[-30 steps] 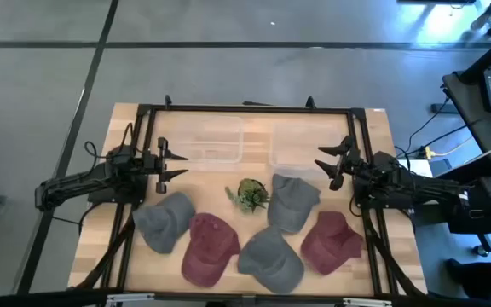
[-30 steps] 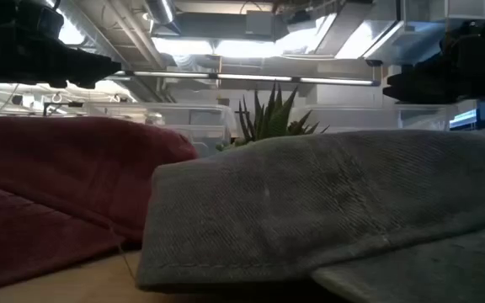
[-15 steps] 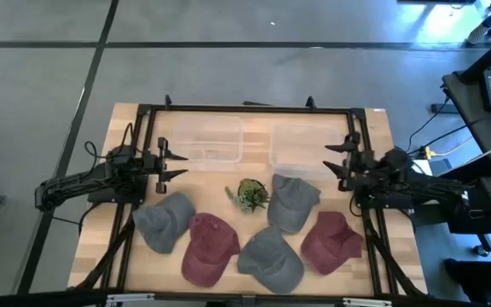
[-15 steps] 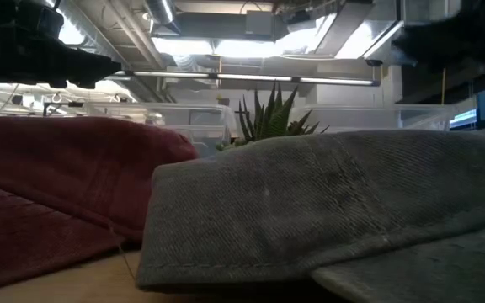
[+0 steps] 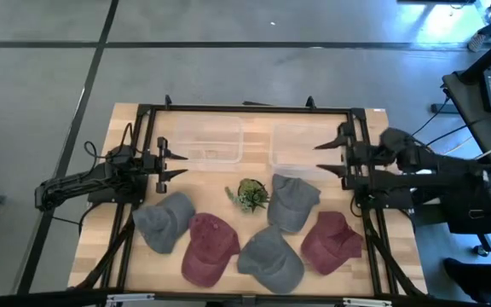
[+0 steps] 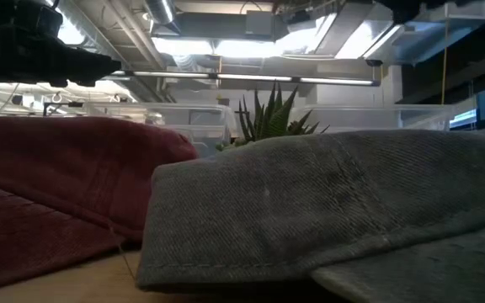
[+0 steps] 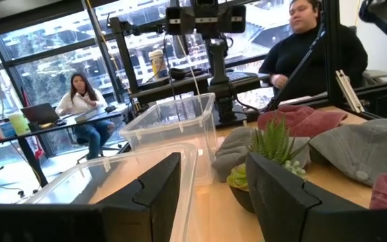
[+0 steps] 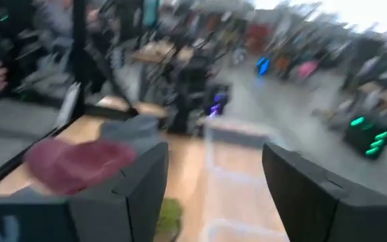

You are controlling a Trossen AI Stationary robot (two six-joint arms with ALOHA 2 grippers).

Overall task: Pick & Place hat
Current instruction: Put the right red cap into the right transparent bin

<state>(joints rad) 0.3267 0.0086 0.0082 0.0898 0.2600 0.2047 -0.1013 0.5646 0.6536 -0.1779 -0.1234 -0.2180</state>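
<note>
Five caps lie crown up along the near half of the table. There are three grey ones (image 5: 164, 220), (image 5: 271, 256), (image 5: 292, 200) and two dark red ones (image 5: 207, 247), (image 5: 331, 240). In the low view a red cap (image 6: 66, 168) and a grey cap (image 6: 327, 210) fill the foreground. My left gripper (image 5: 176, 162) (image 7: 210, 168) hangs open over the table's left side, beside a clear bin. My right gripper (image 5: 331, 160) (image 8: 213, 161) is open and raised above the right side, over the far right grey cap's far edge. Neither touches anything.
Two clear plastic bins (image 5: 207, 141), (image 5: 301, 149) stand side by side on the far half. A small potted succulent (image 5: 250, 194) (image 7: 271, 144) sits mid-table between bins and caps. A black frame (image 5: 245, 108) runs round the table. People sit in the room beyond (image 7: 314, 47).
My right gripper has risen and moved toward the table's far edge. It has gone up out of most of the low view, and its wrist view is blurred by the motion. The caps have not moved.
</note>
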